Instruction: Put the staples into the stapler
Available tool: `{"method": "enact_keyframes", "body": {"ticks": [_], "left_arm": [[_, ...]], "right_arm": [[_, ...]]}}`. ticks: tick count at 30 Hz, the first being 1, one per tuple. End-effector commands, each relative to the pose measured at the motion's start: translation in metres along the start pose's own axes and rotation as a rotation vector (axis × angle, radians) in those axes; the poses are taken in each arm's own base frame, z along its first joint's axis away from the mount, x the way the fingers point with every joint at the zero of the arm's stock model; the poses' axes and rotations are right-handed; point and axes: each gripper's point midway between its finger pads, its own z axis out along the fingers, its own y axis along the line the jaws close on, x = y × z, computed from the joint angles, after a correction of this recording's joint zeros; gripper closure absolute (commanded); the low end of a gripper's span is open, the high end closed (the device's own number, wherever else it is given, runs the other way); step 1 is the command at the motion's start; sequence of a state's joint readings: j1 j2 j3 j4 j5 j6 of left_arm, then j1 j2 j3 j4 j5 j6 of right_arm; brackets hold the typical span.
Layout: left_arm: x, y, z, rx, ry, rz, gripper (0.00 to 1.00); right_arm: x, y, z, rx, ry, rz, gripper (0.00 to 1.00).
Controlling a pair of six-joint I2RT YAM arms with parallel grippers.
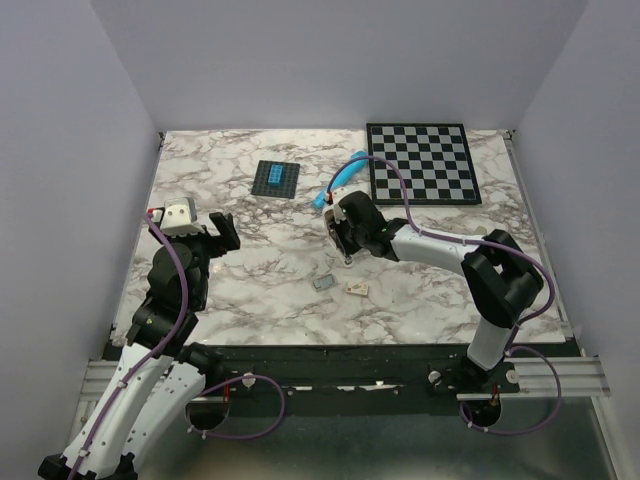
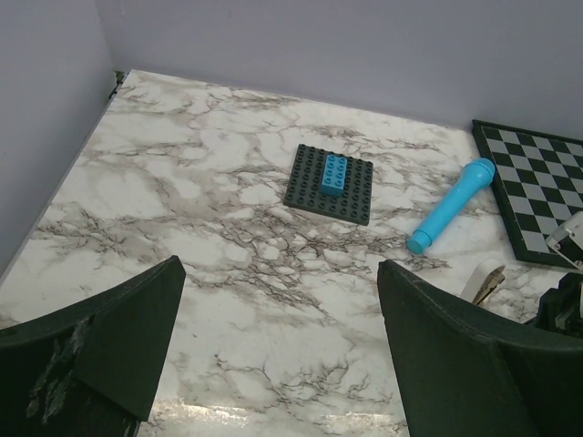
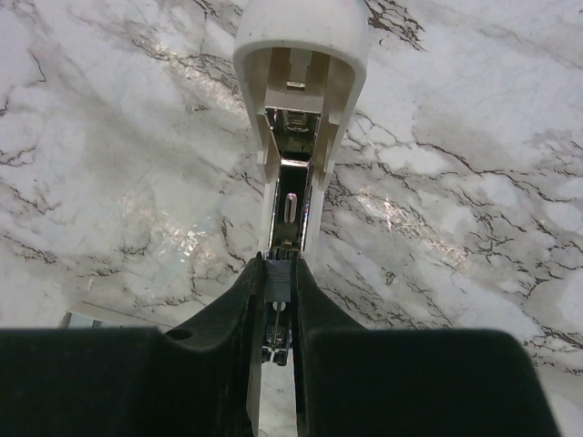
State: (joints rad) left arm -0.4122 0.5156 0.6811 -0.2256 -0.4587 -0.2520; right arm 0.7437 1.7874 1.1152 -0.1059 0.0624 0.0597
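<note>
Right wrist: right tool (image 3: 278, 273) narrow, clamped on staples at near end of open stapler (image 3: 301, 55). Loose staples (image 1: 323, 283) lie on table (image 1: 250, 300) near stapler. Left tool (image 2: 281, 269) wide, empty, well left of stapler.

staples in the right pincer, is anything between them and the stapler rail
Nothing visible. The right pincer pinches the staples at the near end of the stapler, whose lid is swung open; the metal rail ahead looks bare.
</note>
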Motion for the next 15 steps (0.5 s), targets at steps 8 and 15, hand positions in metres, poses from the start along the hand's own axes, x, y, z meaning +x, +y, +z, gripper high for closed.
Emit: {"method": "enact_keyframes", "body": {"ticks": [8, 15], "left_arm": [[-0.0003, -0.0029, 0.0019, 0.015, -0.004, -0.010, 0.05], [-0.0005, -0.0034, 0.0016, 0.019, -0.004, -0.010, 0.05]], "right_arm": [[-0.0009, -0.0052, 0.0025, 0.006, 0.000, 0.011, 0.80], [-0.0007, -0.0016, 0.0031, -0.018, 0.003, 0.011, 0.80]]}}
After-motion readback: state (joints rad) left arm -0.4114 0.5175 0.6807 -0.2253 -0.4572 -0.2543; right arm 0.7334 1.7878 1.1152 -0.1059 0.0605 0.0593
